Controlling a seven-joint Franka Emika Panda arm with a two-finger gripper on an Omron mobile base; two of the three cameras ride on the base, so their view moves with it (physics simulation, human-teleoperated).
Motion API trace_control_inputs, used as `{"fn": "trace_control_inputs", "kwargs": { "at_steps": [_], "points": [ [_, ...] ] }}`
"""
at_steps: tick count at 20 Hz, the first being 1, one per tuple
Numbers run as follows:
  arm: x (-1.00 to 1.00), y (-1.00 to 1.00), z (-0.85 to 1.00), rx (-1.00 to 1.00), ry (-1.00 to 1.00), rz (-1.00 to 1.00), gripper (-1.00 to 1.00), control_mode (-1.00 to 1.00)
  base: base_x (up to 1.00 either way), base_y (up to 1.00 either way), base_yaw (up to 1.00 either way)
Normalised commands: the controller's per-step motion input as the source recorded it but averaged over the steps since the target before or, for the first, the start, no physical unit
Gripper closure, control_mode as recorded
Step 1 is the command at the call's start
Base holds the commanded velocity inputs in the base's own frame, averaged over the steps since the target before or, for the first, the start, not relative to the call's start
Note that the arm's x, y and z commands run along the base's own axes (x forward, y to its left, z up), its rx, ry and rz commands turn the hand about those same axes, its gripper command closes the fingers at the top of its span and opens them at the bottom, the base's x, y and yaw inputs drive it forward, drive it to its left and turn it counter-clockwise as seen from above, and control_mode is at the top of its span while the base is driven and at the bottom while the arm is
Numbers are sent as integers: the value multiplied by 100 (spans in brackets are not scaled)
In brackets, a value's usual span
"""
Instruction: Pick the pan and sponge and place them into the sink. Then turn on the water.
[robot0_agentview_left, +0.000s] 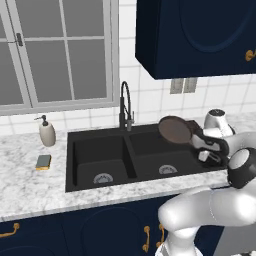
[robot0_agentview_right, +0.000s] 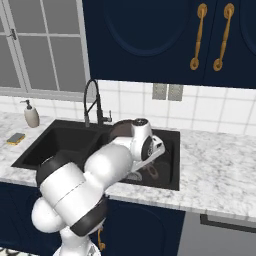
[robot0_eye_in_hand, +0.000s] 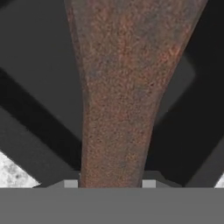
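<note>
I have the hand (robot0_agentview_left: 199, 141) pinching the pan (robot0_agentview_left: 175, 129) by its handle; in the hand view the rusty-brown handle (robot0_eye_in_hand: 118, 109) runs straight out from between the fingertips. The pan is lifted and tilted, directly ahead of the hand over the right basin of the sink (robot0_agentview_left: 100, 150). The sponge (robot0_agentview_left: 43, 161) lies on the bench (robot0_agentview_left: 30, 185), well apart, beyond the sink's far side, near the soap dispenser (robot0_agentview_left: 47, 132). The faucet (robot0_agentview_left: 125, 107) stands behind the sink, just beyond the pan.

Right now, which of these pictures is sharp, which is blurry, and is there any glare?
Left base view: evenly lit, no glare, pan crisp above the sink. Right base view: equally sharp, soft shadow in the basins. Hand view: the pan's handle is so close it looks grainy and soft.
</note>
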Motion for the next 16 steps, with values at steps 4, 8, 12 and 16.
{"fn": "trace_control_inputs", "kwargs": {
  "at_steps": [4,8,12,16],
  "points": [
    [58,25,-5,0,2,28,100,-100,0,0,0],
    [51,11,-29,0,5,27,100,-100,0,0,0],
    [43,0,-41,0,7,19,100,-100,0,0,0],
    [33,0,-43,0,8,12,100,-100,0,0,0]
  ]
}}
